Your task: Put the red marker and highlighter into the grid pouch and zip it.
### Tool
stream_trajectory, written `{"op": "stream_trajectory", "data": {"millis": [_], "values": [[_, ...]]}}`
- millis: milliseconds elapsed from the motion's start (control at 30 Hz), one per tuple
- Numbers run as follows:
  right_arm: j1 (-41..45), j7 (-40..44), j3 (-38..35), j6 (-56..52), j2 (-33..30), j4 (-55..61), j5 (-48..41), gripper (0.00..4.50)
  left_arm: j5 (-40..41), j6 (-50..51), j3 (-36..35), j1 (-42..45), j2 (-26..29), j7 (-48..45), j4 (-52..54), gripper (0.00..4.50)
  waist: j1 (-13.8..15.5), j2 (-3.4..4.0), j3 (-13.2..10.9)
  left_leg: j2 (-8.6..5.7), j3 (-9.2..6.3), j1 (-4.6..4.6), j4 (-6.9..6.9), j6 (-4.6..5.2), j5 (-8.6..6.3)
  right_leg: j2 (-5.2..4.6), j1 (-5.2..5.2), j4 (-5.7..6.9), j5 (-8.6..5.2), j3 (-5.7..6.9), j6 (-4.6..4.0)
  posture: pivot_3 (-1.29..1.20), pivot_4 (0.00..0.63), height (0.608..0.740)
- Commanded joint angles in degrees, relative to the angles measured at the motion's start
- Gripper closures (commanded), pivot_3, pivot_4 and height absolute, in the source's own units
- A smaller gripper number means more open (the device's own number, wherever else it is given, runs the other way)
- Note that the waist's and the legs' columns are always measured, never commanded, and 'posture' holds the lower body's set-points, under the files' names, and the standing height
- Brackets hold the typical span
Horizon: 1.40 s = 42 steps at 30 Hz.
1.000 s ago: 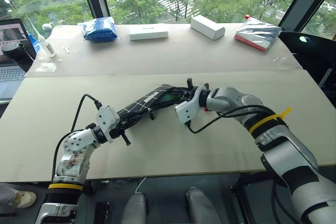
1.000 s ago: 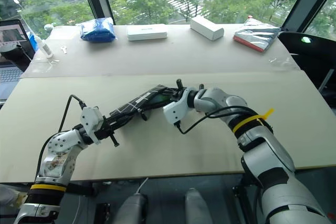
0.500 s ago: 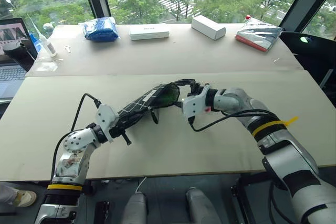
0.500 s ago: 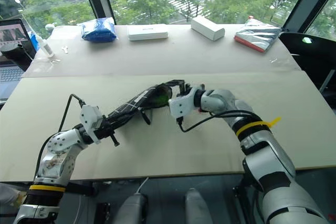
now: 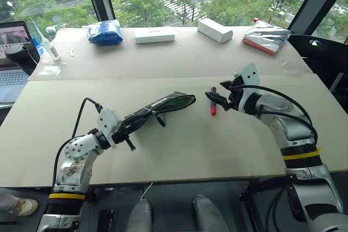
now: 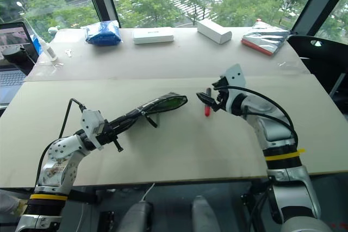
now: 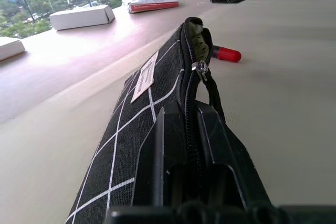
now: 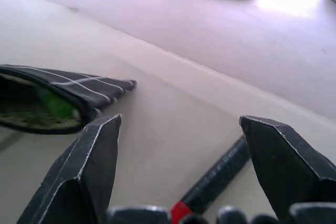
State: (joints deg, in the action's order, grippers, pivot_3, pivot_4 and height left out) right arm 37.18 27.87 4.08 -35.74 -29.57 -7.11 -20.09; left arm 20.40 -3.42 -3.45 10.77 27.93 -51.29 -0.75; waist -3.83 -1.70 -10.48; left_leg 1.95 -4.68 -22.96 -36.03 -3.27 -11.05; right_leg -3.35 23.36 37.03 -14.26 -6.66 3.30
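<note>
the left arm reaches from 7 o'clock in the head view, forearm low over the table (image 5: 179,150), wrist angled toward 2 o'clock. its left gripper (image 5: 126,131) points roughly level and is clamped tight on the near end of the pouch (image 5: 157,110); in the left wrist view the two fingers (image 7: 163,150) pinch the fabric on either side of the zipper line. the pouch runs from the gripper toward 2 o'clock, its far end gaping open, zipper pull (image 7: 200,67) hanging near the mouth. something bright green shows inside the opening (image 8: 55,106), which looks like the highlighter, though little of it is visible.

the right arm comes in from 4 o'clock, elbow bent, forearm rising toward 11 o'clock, wrist turned so the right gripper (image 5: 220,97) faces 9 o'clock toward the pouch mouth. its jaws stand wide apart and hold nothing. the marker (image 5: 213,103) lies on the table just under and between the spread fingers (image 8: 89,166), red cap toward the robot, black barrel pointing away. it sits at 3 o'clock of the pouch mouth, near but apart from it.
</note>
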Motion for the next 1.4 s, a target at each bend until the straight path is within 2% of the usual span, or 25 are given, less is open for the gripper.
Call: {"op": "stream_trajectory", "data": {"millis": [33, 400, 533, 667, 700, 767, 900, 1067, 1167, 1233, 1333, 1400], "values": [[1.7, -6.9, -1.3, -5.7, 2.9, -0.6, 3.0, 0.51, 0.5, -0.3, -0.2, 1.2, -0.1, -0.2, 0.9, 4.50, 0.0, 0.00, 0.0, -0.02, 0.00, -0.08, -0.01, 0.00, 0.00, -0.03, 0.06, 0.00, 0.01, 0.01, 0.01, 0.00, 0.150, 0.740], [4.3, -12.0, -1.9, -3.5, 8.1, -13.1, 8.8, 0.51, 0.4, -0.4, -0.1, 1.6, -0.5, -0.2, 0.8, 4.50, -0.2, 0.00, 0.0, 0.00, 0.00, -0.09, 0.03, 0.00, 0.00, -0.01, 0.11, 0.01, 0.01, 0.03, 0.01, 0.00, 0.150, 0.740], [3.6, -11.7, -0.5, -0.3, 8.1, -15.2, 11.8, 1.56, 0.2, -0.6, -0.2, 2.1, -0.5, -0.1, 0.4, 4.50, -0.2, 0.00, 0.0, 0.00, 0.00, -0.06, 0.03, 0.00, 0.00, -0.01, 0.08, 0.01, 0.01, 0.02, 0.01, 0.00, 0.150, 0.740], [2.8, -13.9, -2.3, 2.9, 7.2, -16.6, 13.6, 2.90, 0.2, -0.7, -0.3, 2.2, -0.4, -0.1, 0.4, 4.50, 0.0, 0.00, 0.0, -0.02, 0.00, -0.06, 0.00, 0.00, 0.00, -0.03, 0.03, 0.01, 0.01, 0.02, 0.01, 0.00, 0.150, 0.740], [2.9, -14.7, -2.7, 3.9, 7.0, -17.0, 14.1, 3.40, 0.2, -0.7, -0.3, 2.2, -0.4, -0.1, 0.5, 4.50, 0.1, 0.00, 0.0, -0.02, 0.00, -0.06, -0.01, 0.00, 0.00, -0.03, 0.03, 0.00, 0.01, 0.02, 0.01, 0.00, 0.150, 0.740], [2.9, -15.8, -3.4, 5.6, 6.6, -17.5, 15.0, 3.91, 0.2, -0.6, -0.3, 2.1, -0.4, -0.1, 0.8, 4.50, 0.1, 0.00, 0.0, -0.03, 0.00, -0.07, -0.02, 0.00, 0.00, -0.03, 0.02, 0.00, 0.01, 0.02, 0.01, 0.00, 0.150, 0.740], [3.4, -16.9, -6.3, 11.9, 6.6, -16.4, 14.8, 3.98, 0.4, -0.4, -0.2, 2.1, -0.4, -0.2, 1.2, 4.50, 0.0, 0.00, 0.0, -0.02, 0.00, -0.07, 0.00, 0.00, 0.00, -0.03, 0.03, -0.01, 0.01, 0.02, 0.01, 0.00, 0.150, 0.740], [1.5, -1.7, -6.3, 22.8, 3.5, -3.8, 10.1, 3.98, 0.5, -0.2, 0.0, 2.0, -0.3, -0.5, 1.4, 4.50, -0.5, 0.03, 0.0, 0.00, 0.00, -0.09, 0.06, 0.00, 0.00, -0.01, 0.12, -0.01, 0.01, 0.00, 0.01, 0.00, 0.150, 0.740], [-3.8, 11.3, -1.4, 31.0, -2.7, 6.4, 10.7, 3.98, 0.5, -0.2, 0.1, 2.1, -0.3, -0.7, 1.1, 4.50, -0.2, 0.05, 0.0, 0.00, 0.00, -0.15, 0.10, 0.02, -0.01, -0.01, 0.17, -0.02, -0.01, 0.02, 0.05, 0.00, 0.150, 0.740], [-6.8, 16.7, 2.7, 35.2, -6.0, 9.3, 13.4, 3.98, 0.5, -0.2, 0.1, 2.3, -0.3, -0.9, 0.9, 4.50, 0.0, 0.02, 0.0, 0.00, -0.01, -0.16, 0.08, 0.02, -0.01, -0.03, 0.13, -0.07, -0.02, 0.04, 0.05, 0.00, 0.150, 0.740], [-8.8, 19.9, 7.6, 42.2, -9.0, 9.0, 19.5, 3.98, 0.4, -0.4, 0.2, 2.5, -0.5, -1.0, 0.5, 4.50, 0.0, -0.01, 0.0, 0.00, -0.01, 0.04, 0.05, 0.01, -0.01, -0.02, -0.12, -0.17, -0.04, 0.05, 0.10, 0.00, 0.150, 0.740], [-8.1, 19.7, 8.5, 44.6, -8.8, 7.4, 21.4, 3.98, 0.4, -0.4, 0.3, 2.6, -0.6, -1.1, 0.4, 4.50, -0.1, -0.01, 0.0, -0.01, 0.01, 0.03, 0.03, 0.01, -0.01, -0.02, -0.09, -0.17, -0.12, 0.02, 0.23, 0.00, 0.150, 0.740]]}}
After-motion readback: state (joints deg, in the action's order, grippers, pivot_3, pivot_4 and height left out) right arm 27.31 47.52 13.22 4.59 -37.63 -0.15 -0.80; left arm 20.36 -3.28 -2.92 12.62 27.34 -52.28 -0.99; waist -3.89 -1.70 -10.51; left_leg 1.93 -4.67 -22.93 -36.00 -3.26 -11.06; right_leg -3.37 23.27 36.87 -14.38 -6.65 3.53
